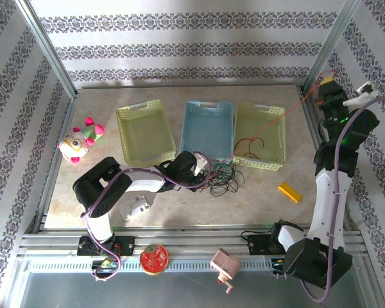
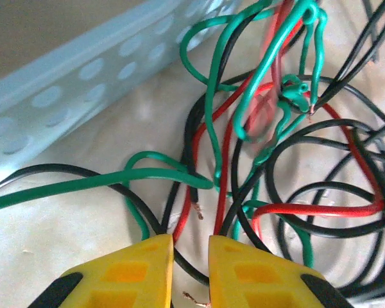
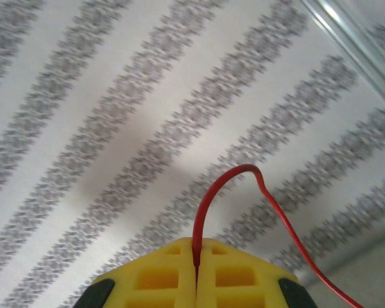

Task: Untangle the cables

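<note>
High on the right, the right jaws pinch the red cable [image 3: 244, 166]; its tangle [image 1: 221, 180] lies by the narrow left jaws.

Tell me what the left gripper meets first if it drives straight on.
The left gripper would run into the cables tangled right in front of it; red and black strands lie between its jaws. Depth beyond is unclear.

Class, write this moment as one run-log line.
left claw: slightly open, at cable tangle | right claw: shut on red cable, raised
</note>
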`<state>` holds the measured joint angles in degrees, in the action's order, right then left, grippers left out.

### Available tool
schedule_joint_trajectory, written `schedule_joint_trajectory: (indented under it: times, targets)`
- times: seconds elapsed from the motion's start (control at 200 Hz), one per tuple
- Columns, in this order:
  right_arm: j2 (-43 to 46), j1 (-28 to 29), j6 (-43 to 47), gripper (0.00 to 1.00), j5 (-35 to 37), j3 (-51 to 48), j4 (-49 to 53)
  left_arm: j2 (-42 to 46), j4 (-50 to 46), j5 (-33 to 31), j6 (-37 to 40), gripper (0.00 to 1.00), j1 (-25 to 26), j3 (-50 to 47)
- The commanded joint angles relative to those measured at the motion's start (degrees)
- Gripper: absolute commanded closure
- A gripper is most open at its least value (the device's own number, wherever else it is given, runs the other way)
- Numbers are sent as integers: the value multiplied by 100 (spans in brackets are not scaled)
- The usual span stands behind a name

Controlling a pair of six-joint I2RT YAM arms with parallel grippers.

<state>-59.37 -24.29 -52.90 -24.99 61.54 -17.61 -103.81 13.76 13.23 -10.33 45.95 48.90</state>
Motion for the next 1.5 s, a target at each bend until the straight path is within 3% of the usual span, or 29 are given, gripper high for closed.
schedule_joint_trajectory:
  times: [0.0, 0.26, 0.555, 0.91, 1.049, 1.209, 1.494]
  targets:
    - [-195, -70, -160, 100, -375, 638, -683, -196, -614, -591, -4, 79, -69, -6]
    - [-912, 11, -646, 100, -647, 1635, -1068, -233, -672, -782, -28, 77, -64, -13]
    - [-1367, 397, -552, 100, -915, 2259, -996, -256, -601, -739, -31, 76, -60, 0]
    - [-691, 786, 471, 100, -563, 370, -189, -210, -580, -726, -31, 76, -26, 34]
    - [-123, 1562, 1676, 100, 947, -1072, 779, -184, -566, -734, -13, 75, 8, 42]
    - [127, 2072, 1565, 100, 1884, -2507, 864, -211, -591, -691, -13, 75, 19, 102]
    - [-214, 2148, 1652, 100, 1579, -3276, 1092, -275, -628, -708, 4, 75, 63, 189]
